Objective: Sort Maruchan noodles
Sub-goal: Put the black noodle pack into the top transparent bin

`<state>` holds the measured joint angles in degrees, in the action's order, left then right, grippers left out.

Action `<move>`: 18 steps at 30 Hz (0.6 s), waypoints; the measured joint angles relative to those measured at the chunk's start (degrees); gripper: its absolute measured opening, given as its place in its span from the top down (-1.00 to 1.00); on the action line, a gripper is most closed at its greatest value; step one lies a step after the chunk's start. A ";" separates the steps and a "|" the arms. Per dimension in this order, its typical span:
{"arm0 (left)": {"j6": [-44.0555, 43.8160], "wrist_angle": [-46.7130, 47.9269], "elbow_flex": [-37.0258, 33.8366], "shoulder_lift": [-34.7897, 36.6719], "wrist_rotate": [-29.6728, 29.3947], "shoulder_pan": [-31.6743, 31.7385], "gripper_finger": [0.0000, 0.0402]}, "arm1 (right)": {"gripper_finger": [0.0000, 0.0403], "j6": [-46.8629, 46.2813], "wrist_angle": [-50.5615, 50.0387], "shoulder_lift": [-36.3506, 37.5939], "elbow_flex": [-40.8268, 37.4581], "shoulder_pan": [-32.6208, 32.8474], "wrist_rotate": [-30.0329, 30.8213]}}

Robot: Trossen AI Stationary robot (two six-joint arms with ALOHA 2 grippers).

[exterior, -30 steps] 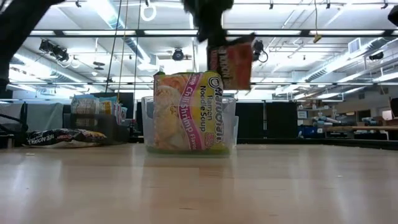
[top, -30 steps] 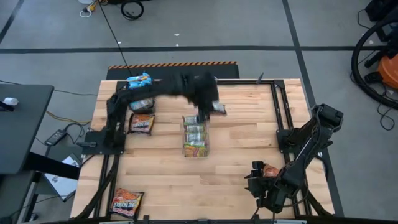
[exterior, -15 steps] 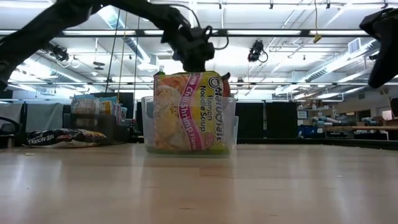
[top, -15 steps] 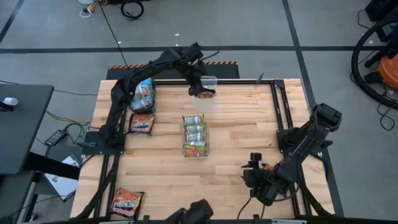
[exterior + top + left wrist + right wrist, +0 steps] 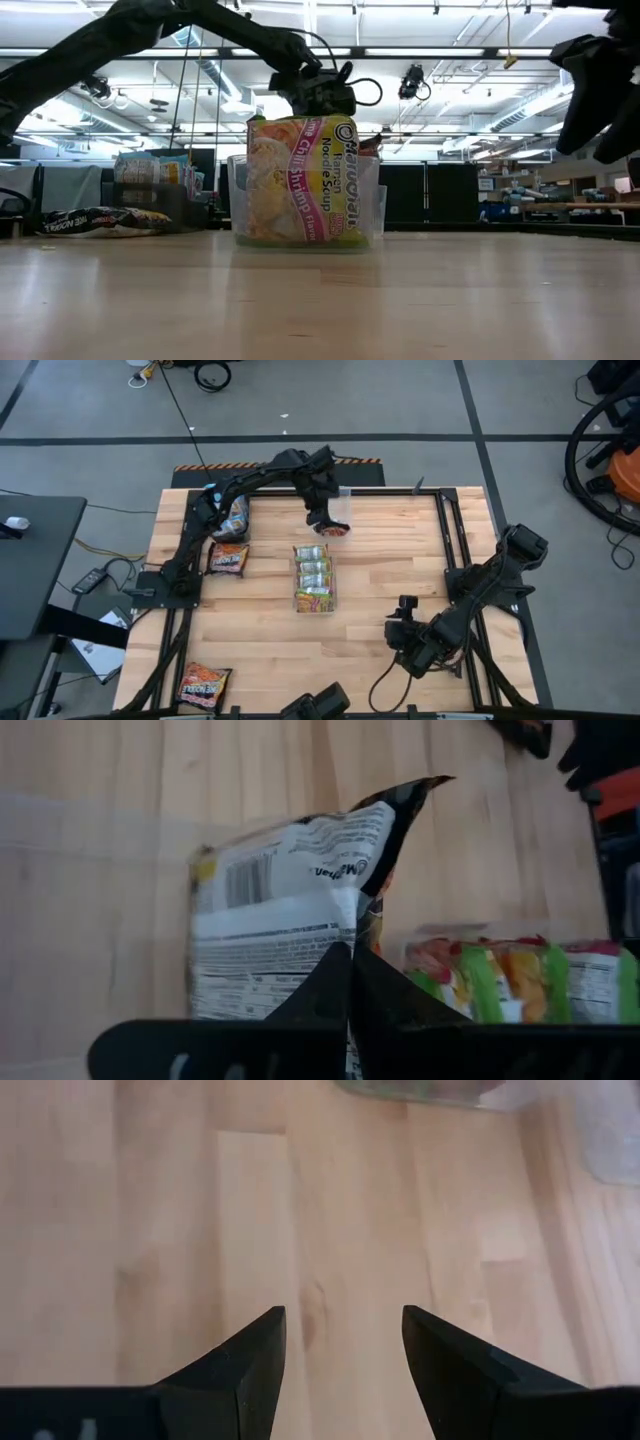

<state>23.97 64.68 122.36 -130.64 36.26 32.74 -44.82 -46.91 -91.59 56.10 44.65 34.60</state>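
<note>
My left gripper reaches over the table's far middle, shut on a dark brown-orange noodle packet at a clear bin. The low view hides most of that packet behind the middle bin; only an orange sliver shows. The middle bin holds yellow-green packets standing on edge. A left bin holds pale blue packets. Two brown-orange packets lie flat on the table, one on the left and one at the near left. My right gripper hangs open over bare wood at the near right. My left gripper pinches the packet between its two fingers at the edge nearest them, on the printed back side with the barcode. The fingers slant down from the table's left. The packet hangs below them at the far bin; whether it touches the bin's floor I cannot tell.
Black frame rails run along the table's right side by the right arm's base. Bare wood lies between the middle bin and the right arm. Beyond the table's far edge is a striped floor strip.
My left gripper has carried the brown-orange packet from above the middle bin toward the table's far edge and down to the far bin, turning as it went; it stays shut on the packet. My right gripper has shifted a little toward the table's far edge, still open.
</note>
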 joint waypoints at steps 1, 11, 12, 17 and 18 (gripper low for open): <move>0.24 -0.21 0.05 -0.16 -0.33 -0.13 0.97 | -0.03 0.17 -0.39 0.25 0.00 -0.47 -0.05; 0.74 -0.28 0.01 -0.78 -5.59 0.04 0.93 | -0.03 5.74 -3.21 3.92 0.00 -3.88 0.11; 0.71 -0.30 0.01 -0.78 -5.57 0.04 0.92 | -0.03 6.29 -3.40 4.26 0.00 -4.21 0.06; 0.48 -0.32 0.01 -0.76 -5.56 -0.44 0.90 | -0.03 8.19 -4.78 6.64 0.00 -5.40 -0.08; 0.45 -0.30 0.01 -0.78 -5.47 -0.65 0.90 | -0.03 8.54 -5.18 7.13 0.00 -5.51 -0.10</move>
<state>24.43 64.38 122.37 -131.41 30.78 32.09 -36.28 -52.09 -84.46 56.10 39.14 34.50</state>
